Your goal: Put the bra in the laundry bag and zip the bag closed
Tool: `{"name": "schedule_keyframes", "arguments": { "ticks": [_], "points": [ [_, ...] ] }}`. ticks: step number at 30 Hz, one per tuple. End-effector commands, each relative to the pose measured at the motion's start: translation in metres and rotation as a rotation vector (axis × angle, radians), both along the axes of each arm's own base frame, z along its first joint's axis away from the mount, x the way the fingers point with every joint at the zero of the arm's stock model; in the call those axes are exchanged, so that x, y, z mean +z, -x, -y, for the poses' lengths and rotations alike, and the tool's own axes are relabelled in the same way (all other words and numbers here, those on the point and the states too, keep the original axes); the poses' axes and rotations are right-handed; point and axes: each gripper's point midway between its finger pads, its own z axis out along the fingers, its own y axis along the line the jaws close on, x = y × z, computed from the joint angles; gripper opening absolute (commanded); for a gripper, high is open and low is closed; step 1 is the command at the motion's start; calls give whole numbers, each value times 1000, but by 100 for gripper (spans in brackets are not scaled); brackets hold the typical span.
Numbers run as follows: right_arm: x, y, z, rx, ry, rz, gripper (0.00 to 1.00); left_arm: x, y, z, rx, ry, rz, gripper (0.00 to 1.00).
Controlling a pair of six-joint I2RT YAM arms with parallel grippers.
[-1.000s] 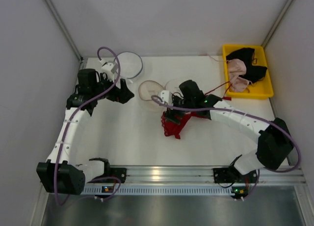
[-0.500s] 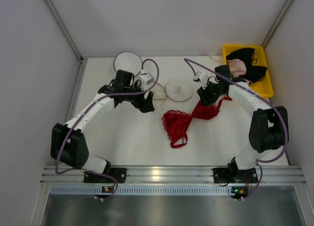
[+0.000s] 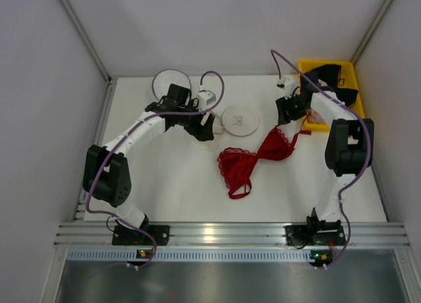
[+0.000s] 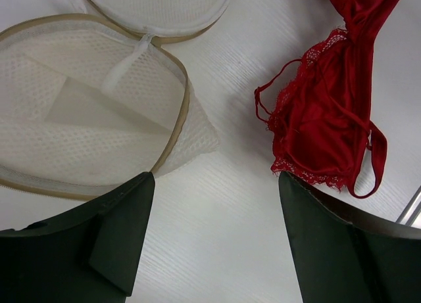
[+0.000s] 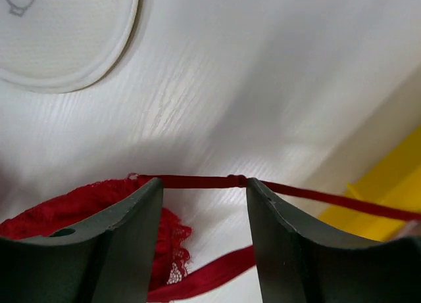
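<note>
The red lace bra (image 3: 253, 160) lies spread on the white table, apart from both arms' bodies. The laundry bag (image 3: 240, 119), a round white mesh pouch with a small dark mark, sits just behind it. In the left wrist view the laundry bag (image 4: 85, 119) lies unzipped, its tan rim gaping, with the bra (image 4: 325, 119) to the right. My left gripper (image 3: 205, 130) (image 4: 217, 175) is open over bare table beside the bag. My right gripper (image 3: 285, 115) (image 5: 204, 181) is open, and a thin red strap (image 5: 197, 181) runs across just past its fingertips.
A yellow bin (image 3: 353, 81) with a pale pink and a black garment stands at the back right, close to my right wrist. A second round mesh bag with a dark rim (image 3: 156, 81) lies at the back left. Grey walls close in three sides.
My right gripper left the bunched bra and drew back right toward the yellow bin; the bra now lies stretched out. My left arm swung right, to the laundry bag.
</note>
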Motion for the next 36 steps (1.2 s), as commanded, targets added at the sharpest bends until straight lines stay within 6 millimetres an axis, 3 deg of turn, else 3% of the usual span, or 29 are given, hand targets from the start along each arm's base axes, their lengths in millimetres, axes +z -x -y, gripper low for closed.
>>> {"name": "schedule_keyframes", "arguments": {
  "ticks": [1,6,9,16,19,23,25,29,32,36],
  "points": [
    [-30,31,-10,12,-35,-199,53,16,-15,3,2,14,68,82],
    [-50,80,-19,70,-36,-304,50,22,-15,-4,20,4,90,83],
    [-48,106,-33,118,-59,-347,49,23,-12,-10,29,8,92,83],
    [-20,143,-76,225,-153,-377,47,27,-6,-14,21,21,97,83],
    [-9,147,-88,246,-168,-364,49,30,-5,-14,17,24,106,83],
    [10,131,-85,229,-157,-306,53,31,-7,-14,9,21,118,84],
    [29,114,-80,208,-154,-239,55,32,-8,-13,8,20,119,84],
    [68,69,-36,94,-104,-95,57,32,-14,-11,11,24,115,84],
    [92,45,1,73,-39,-4,57,31,-19,-8,4,28,113,84],
    [100,27,51,84,123,53,58,29,-23,-5,-3,29,110,84]
  ]
}}
